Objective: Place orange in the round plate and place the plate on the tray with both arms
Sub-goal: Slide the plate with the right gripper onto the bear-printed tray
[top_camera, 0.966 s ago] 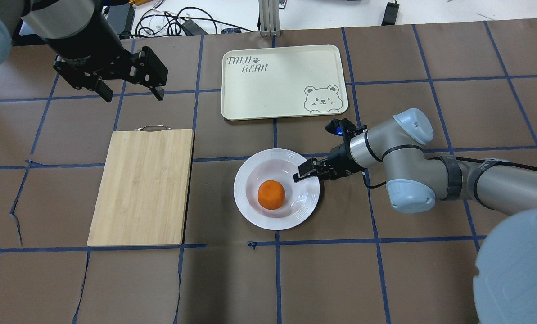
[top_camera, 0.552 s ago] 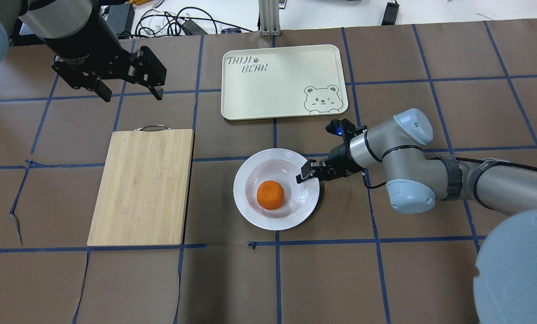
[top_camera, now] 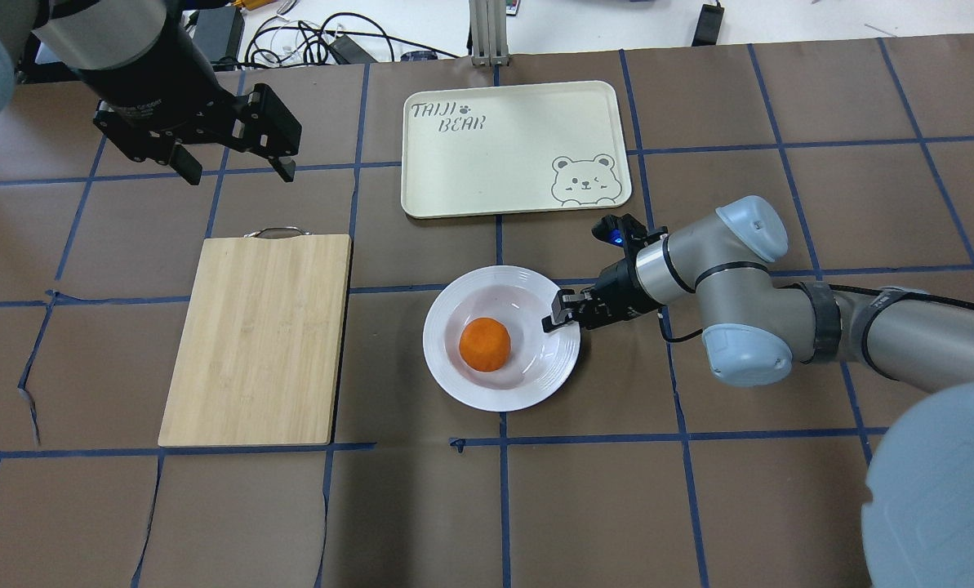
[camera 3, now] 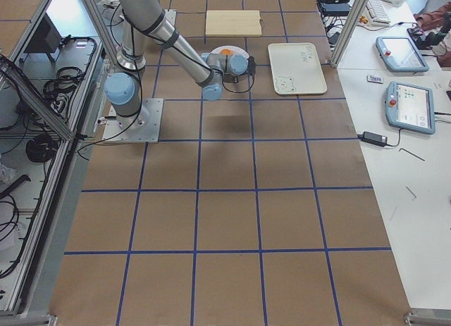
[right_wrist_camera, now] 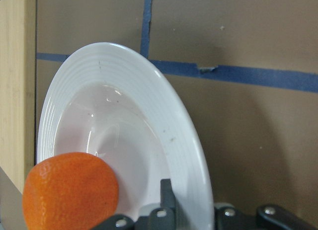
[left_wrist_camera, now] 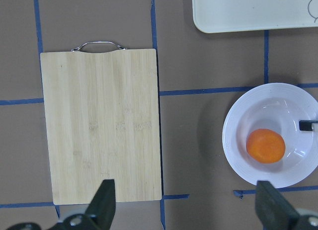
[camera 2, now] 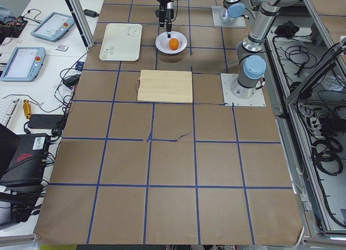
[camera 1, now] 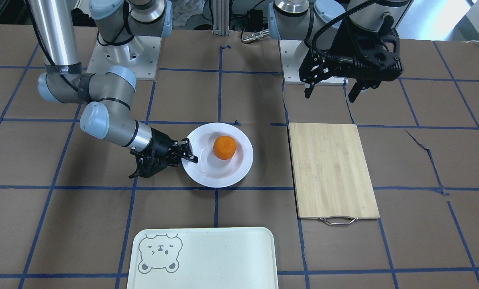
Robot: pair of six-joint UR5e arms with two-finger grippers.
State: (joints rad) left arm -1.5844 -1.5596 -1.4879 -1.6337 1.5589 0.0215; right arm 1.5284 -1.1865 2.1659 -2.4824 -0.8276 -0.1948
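You can see the small bright-orange fruit has rolled slightly left inside the glossy white round plate, in the middle of the brown table, its right rim pinched by the black right gripper. Beyond, the cream rectangular bear tray lies near the far edge; the left gripper hovers toward the far-left corner, fingers wide.

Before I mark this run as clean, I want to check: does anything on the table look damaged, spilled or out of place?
Only the blue tape on the table: a strip is loose and crooked on the robot's left, beside the cutting board. Nothing is spilled; the orange lies in the round plate.
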